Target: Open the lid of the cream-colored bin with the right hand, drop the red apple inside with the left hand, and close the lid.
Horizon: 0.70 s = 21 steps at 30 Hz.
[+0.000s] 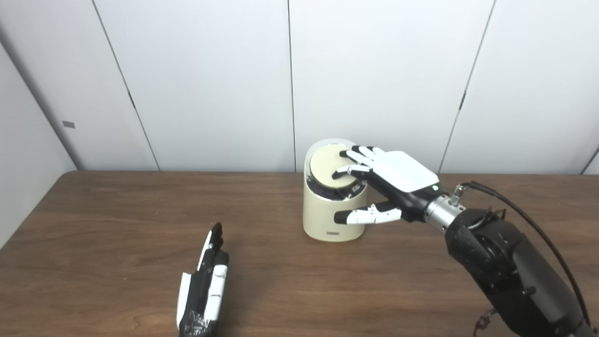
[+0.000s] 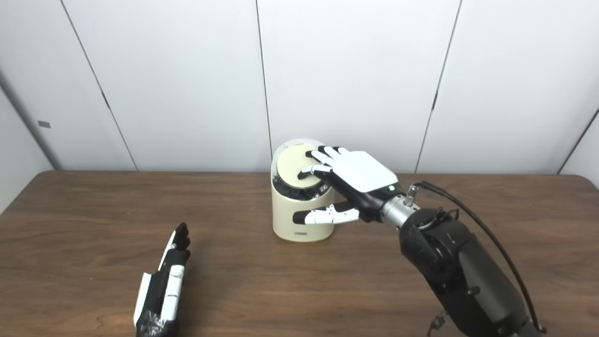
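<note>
Nearest you, your black-and-white left hand [image 1: 202, 285] hovers at seven o'clock over the brown wooden table [image 1: 117, 220], fingers straight, empty. Your right hand [image 1: 381, 180] presses spread fingers on the cream-colored cylindrical bin's [image 1: 330, 217] round lid [image 1: 327, 171], seemingly closing. No apple shows; likely inside.

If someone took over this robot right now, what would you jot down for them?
Right hand: open, fingers resting on the bin lid, thumb beside the bin wall.
Left hand: open, empty, low over the table.
Cream-colored bin: upright at table centre, lid down.
Red apple: not visible in either view, possibly already inside.
Left: confirm the apple is in and the lid is fully shut.
</note>
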### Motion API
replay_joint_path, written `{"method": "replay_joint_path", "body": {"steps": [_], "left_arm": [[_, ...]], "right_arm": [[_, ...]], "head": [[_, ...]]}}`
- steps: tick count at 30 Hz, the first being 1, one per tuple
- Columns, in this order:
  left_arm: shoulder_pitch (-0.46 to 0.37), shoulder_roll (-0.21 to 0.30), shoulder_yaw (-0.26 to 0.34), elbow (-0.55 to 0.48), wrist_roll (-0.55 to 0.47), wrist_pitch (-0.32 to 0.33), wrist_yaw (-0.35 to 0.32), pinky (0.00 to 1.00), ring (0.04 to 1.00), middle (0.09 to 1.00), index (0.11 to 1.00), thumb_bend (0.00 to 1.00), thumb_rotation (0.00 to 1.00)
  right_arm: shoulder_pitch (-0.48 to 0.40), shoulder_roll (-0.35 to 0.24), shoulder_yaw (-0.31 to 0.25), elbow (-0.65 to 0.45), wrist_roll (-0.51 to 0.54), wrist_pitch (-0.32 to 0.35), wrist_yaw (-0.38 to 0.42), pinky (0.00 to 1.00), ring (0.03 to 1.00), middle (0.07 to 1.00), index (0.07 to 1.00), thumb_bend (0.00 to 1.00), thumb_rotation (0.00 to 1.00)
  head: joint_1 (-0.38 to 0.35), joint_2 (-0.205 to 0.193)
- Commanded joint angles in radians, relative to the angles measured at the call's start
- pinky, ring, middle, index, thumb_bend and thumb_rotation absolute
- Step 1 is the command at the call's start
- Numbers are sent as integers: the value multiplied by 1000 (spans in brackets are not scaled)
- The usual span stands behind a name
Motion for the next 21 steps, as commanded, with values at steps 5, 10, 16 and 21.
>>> {"method": "replay_joint_path", "body": {"steps": [5, 10, 16, 21], "left_arm": [[18, -17, -6, 5, 27, 49, 12, 1000, 997, 993, 1000, 633, 955], [21, -23, -10, -15, 17, 67, 8, 1000, 996, 992, 1000, 629, 937], [17, -34, -8, -21, 12, 69, 8, 1000, 998, 992, 1000, 602, 935], [16, -36, -8, -19, 17, 59, 13, 1000, 1000, 999, 1000, 617, 951]], "right_arm": [[-8, -2, -35, -29, 8, 8, 18, 1000, 1000, 972, 800, 585, 999], [-7, 1, -27, -21, -11, -1, 17, 1000, 1000, 970, 797, 607, 1000], [-19, 0, -3, -20, -80, 33, 66, 1000, 1000, 991, 816, 640, 1000], [-16, 20, 1, -13, -114, 46, 83, 1000, 1000, 1000, 824, 665, 1000]], "head": [[3, 7], [6, 13], [19, 24], [23, 24]]}}
